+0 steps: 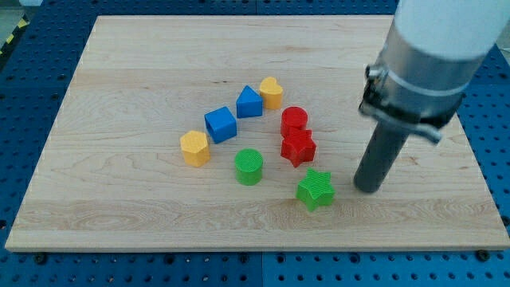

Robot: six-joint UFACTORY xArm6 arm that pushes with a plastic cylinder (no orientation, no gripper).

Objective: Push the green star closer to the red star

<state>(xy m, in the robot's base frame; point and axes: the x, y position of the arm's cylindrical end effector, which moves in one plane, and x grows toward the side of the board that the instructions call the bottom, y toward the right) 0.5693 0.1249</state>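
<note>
The green star (pixel 315 190) lies on the wooden board (pixel 119 80), low and right of centre. The red star (pixel 298 147) sits just up and left of it, a small gap apart. A red cylinder (pixel 294 120) touches the red star's top side. My tip (pixel 368 188) rests on the board to the right of the green star, about one block width away, not touching it. The rod rises up to the view's top right into the arm's grey and white body.
A green cylinder (pixel 249 167) stands left of the green star. A blue cube (pixel 221 124), a blue triangular block (pixel 249 102), a yellow heart-like block (pixel 271 92) and a yellow hexagon (pixel 194 148) lie in an arc further left and up.
</note>
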